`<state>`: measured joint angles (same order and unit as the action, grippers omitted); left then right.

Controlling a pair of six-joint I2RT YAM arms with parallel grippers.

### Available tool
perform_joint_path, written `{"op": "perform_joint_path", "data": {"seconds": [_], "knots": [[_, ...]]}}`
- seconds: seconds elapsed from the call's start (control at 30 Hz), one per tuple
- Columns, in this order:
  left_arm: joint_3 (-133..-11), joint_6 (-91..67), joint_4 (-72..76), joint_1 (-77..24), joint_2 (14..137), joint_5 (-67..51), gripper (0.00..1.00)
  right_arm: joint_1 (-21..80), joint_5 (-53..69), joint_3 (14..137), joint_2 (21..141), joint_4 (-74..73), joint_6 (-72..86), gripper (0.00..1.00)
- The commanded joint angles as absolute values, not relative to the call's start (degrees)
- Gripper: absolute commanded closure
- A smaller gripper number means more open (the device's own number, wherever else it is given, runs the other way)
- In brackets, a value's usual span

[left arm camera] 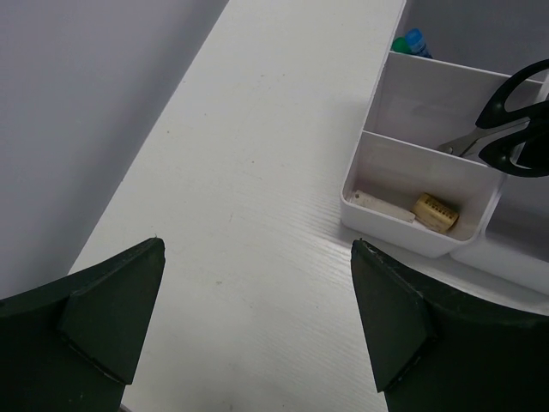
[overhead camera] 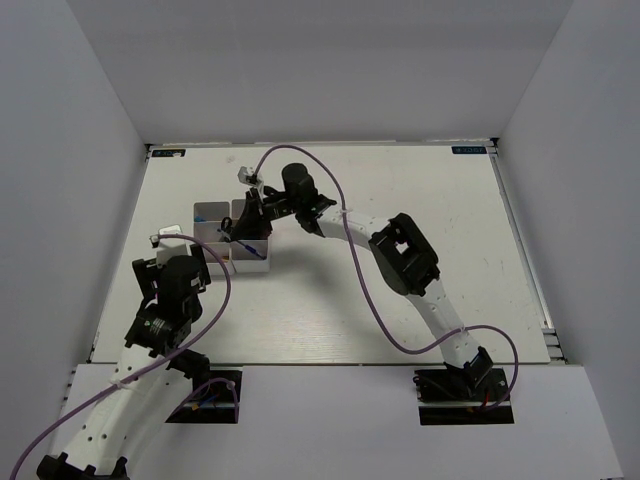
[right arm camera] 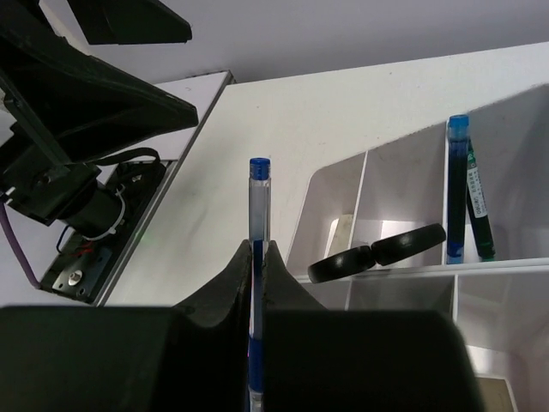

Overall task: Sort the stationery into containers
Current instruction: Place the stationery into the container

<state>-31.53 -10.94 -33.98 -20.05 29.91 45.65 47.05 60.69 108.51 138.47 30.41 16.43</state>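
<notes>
The left wrist view's right edge is cutting off the organizer tray (left arm camera: 429,245) and the handles of the scissors (left arm camera: 502,96) inside it, while a divider in the tray is hiding all but the tips of what are probably highlighters (left arm camera: 410,41). Near the tray, the lower length of the blue pen (right arm camera: 258,206) is disappearing between the pinched fingers of the right gripper (right arm camera: 255,253), and from above that gripper is covering part of the tray.
</notes>
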Motion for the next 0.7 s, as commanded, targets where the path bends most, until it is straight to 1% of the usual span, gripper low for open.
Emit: {"op": "perform_joint_path", "data": {"seconds": [0.0, 0.03, 0.13, 0.17, 0.2, 0.43, 0.53, 0.67], "knots": [[-31.20, -10.55, -32.78, -19.86, 29.27, 45.62, 0.00, 46.41, 63.37, 108.46, 137.90, 36.74, 16.79, 1.00], [-31.20, -10.55, -32.87, -19.86, 29.44, 45.62, 0.00, 46.32, 63.46, 108.37, 137.81, 36.74, 16.44, 0.95], [-31.29, -10.55, -32.70, -19.86, 29.53, 45.53, 0.00, 46.14, 63.99, 107.67, 137.73, 37.35, 16.52, 0.95], [-31.29, -10.46, -32.87, -19.86, 29.79, 45.53, 0.00, 46.06, 63.90, 107.67, 137.72, 37.35, 16.26, 0.99], [-31.29, -10.46, -32.78, -19.95, 29.62, 45.44, 0.00, 45.88, 63.90, 107.75, 137.90, 37.27, 16.17, 1.00], [-31.11, -10.46, -32.78, -19.86, 29.62, 45.62, 0.00, 45.53, 65.30, 111.17, 139.22, 35.60, 13.10, 1.00], [-31.20, -10.46, -32.61, -19.95, 29.80, 45.62, 0.00, 45.62, 69.33, 110.66, 139.31, 36.03, 10.99, 1.00], [-31.20, -10.46, -32.70, -19.95, 29.88, 45.61, 0.00, 45.61, 71.28, 109.60, 139.48, 36.30, 9.32, 1.00]]}}
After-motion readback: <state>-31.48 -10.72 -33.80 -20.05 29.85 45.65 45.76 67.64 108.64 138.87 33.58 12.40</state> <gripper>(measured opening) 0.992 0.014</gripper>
